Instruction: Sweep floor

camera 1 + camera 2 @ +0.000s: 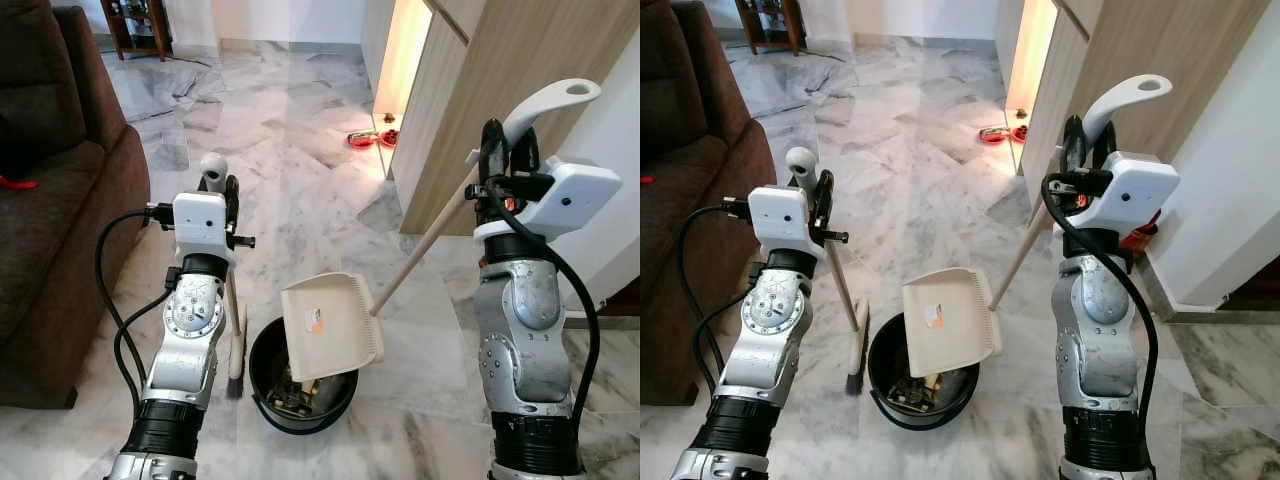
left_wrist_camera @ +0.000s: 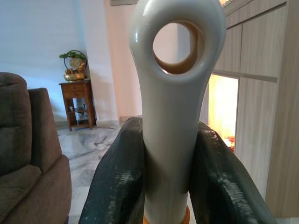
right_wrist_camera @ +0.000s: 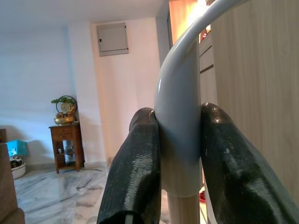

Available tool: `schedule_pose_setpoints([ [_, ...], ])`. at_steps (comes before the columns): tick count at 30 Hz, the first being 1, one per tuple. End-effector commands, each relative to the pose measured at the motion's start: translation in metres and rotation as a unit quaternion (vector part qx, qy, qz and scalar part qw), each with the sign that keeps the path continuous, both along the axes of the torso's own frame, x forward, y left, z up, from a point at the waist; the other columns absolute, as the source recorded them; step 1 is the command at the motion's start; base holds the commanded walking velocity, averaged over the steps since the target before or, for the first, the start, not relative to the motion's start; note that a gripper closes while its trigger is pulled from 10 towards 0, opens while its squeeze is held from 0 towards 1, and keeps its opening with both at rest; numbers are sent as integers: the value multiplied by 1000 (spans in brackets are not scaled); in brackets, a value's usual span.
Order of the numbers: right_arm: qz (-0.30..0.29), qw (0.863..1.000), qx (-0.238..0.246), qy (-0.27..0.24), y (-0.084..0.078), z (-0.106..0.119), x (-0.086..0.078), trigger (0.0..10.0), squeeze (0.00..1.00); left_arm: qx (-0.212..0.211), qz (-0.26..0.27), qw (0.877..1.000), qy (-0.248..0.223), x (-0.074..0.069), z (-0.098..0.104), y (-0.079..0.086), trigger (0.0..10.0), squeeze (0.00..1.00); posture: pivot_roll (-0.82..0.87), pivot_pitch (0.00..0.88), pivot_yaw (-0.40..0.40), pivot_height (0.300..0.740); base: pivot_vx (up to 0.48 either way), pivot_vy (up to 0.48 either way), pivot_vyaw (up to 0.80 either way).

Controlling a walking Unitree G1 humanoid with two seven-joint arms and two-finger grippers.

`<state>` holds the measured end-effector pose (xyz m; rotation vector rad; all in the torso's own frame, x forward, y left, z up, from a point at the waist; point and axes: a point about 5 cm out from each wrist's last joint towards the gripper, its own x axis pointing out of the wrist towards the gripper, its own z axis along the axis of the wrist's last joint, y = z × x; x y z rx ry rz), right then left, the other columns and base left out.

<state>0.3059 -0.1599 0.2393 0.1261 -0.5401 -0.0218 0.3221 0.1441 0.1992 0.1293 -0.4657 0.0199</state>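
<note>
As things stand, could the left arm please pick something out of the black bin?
Probably not. The left tool is shut on the broom handle, and the dustpan, held by the right tool, is tipped over the black bin, covering much of its opening.

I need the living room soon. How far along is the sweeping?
Near the end, it seems. Debris already lies in the black bin. In hand: the right tool tips the dustpan over the bin, while the left tool holds the broom upright beside it. Left: finishing the emptying.
</note>
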Motion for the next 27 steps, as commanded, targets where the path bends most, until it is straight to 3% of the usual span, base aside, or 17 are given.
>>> schedule_pose_setpoints([
  [1,4,999,-1,-37,1,16,-4,10000,0,1,-5,999,-33,-4,11,-3,10000,0,83,93,-70,740,-315,0,0],
  [27,6,999,0,-41,1,18,-4,10000,0,4,-4,999,-43,-4,14,-2,10000,0,85,94,-70,740,-279,0,0],
])
